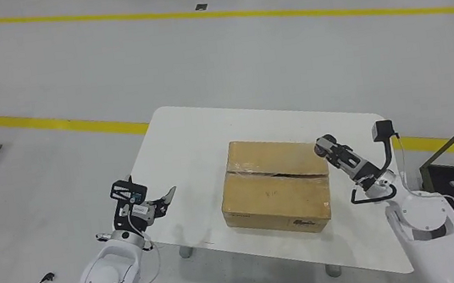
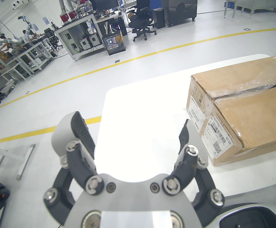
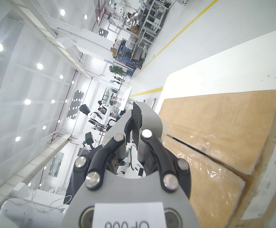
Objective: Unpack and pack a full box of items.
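The closed flaps of the cardboard box (image 1: 275,185) hide its contents, and the left wrist view cuts off its far end. It sits mid-way on the white table (image 1: 184,142). It is brown, with wrinkled clear tape over a dark centre seam and white labels (image 2: 217,133) on one end. The left gripper (image 2: 131,123) hovers at the table's edge, well apart from the box, jaws spread wide. The right gripper (image 3: 135,108) is at the box's opposite end, jaws pressed together, possibly touching the cardboard.
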Controlling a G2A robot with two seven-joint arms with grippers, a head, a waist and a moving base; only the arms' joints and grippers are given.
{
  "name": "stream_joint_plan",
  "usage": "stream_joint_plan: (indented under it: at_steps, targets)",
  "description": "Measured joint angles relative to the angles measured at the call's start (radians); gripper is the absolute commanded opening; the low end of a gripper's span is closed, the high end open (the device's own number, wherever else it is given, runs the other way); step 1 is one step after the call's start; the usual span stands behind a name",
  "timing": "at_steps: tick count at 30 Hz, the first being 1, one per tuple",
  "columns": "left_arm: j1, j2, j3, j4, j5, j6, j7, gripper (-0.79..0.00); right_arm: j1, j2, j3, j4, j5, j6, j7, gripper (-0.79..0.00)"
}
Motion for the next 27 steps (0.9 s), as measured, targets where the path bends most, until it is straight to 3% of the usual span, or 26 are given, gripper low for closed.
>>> stream_joint_plan:
  at_steps: [7,17,21,27]
  targets:
    - [-0.016,-0.004,0.043,-0.013,0.012,-0.025,0.019,0.0,0.028,0.003,-0.027,-0.037,-0.084,-0.002,0.042,-0.785]
    - [-0.128,-0.021,0.198,0.006,-0.004,-0.129,0.055,0.0,0.213,-0.006,-0.15,-0.024,-0.128,0.023,0.132,-0.785]
    - [-0.127,-0.021,0.198,0.006,-0.005,-0.129,0.054,0.0,0.274,-0.008,-0.184,-0.017,-0.161,0.017,0.165,-0.785]
    - [-0.127,-0.021,0.198,0.006,-0.005,-0.129,0.054,0.0,0.279,-0.008,-0.186,-0.015,-0.175,0.016,0.168,-0.785]
